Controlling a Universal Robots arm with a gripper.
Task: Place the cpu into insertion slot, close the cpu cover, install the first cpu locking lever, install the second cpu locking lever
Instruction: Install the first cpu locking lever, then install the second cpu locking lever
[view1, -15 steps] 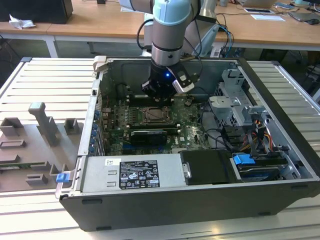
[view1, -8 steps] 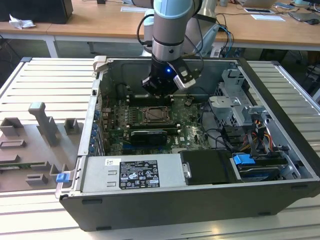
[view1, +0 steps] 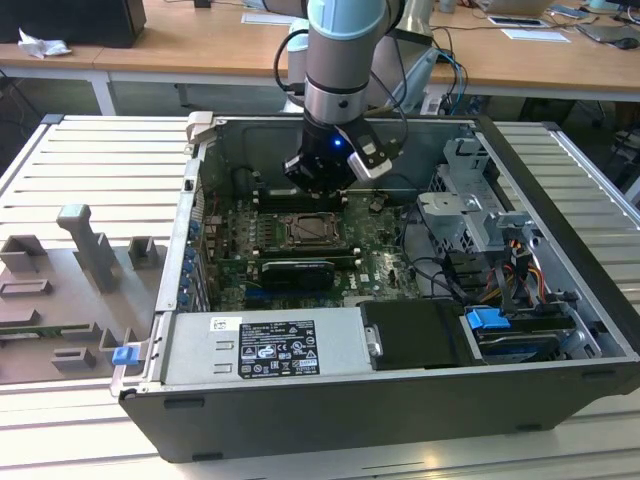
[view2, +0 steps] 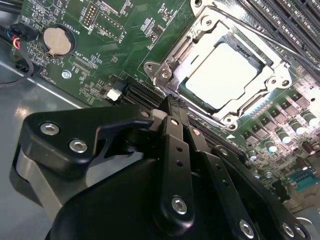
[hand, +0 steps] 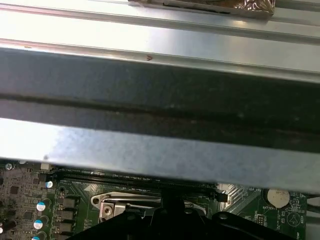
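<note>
Exterior view — hand (view1: 322, 178) leaves socket visible.

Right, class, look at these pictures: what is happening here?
A robot arm reaches into an open grey computer case. Its black end effector hangs just above the green circuit board, beside the small square socket. The pale silver-grey square cpu already sits in that socket, and the shiny metal cover frame lies down around it. The end effector's fingers look shut, holding nothing.
</note>
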